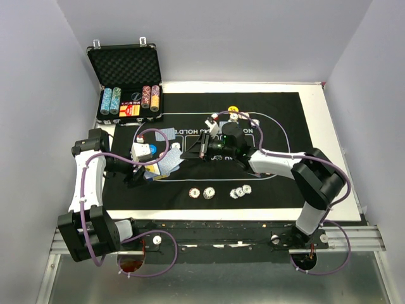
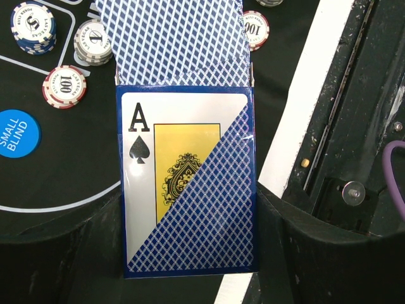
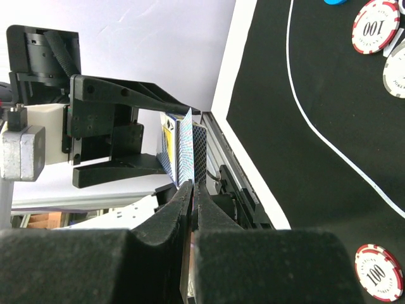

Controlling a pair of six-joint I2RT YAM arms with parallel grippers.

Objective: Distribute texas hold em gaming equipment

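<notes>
My left gripper (image 2: 190, 259) is shut on a blue card box (image 2: 190, 190) printed with an ace of spades, its black fingers (image 2: 316, 253) pressing both sides. Blue-backed playing cards (image 2: 171, 38) stick out of the box's far end. My right gripper (image 3: 193, 185) meets that end and is shut on the edge of one card (image 3: 187, 149). In the top view the two grippers meet over the mat's left half, right gripper (image 1: 190, 152) against the cards (image 1: 169, 161). Poker chips (image 1: 208, 191) lie near the mat's front edge; a blue small-blind button (image 2: 16, 133) and a yellow button (image 1: 233, 109) rest on the mat.
The black mat (image 1: 278, 126) covers most of the white table. An open metal case (image 1: 126, 69) with chip stacks stands at the back left. Loose chips (image 2: 64, 87) lie under the left wrist. A metal rail (image 1: 221, 235) runs along the near edge.
</notes>
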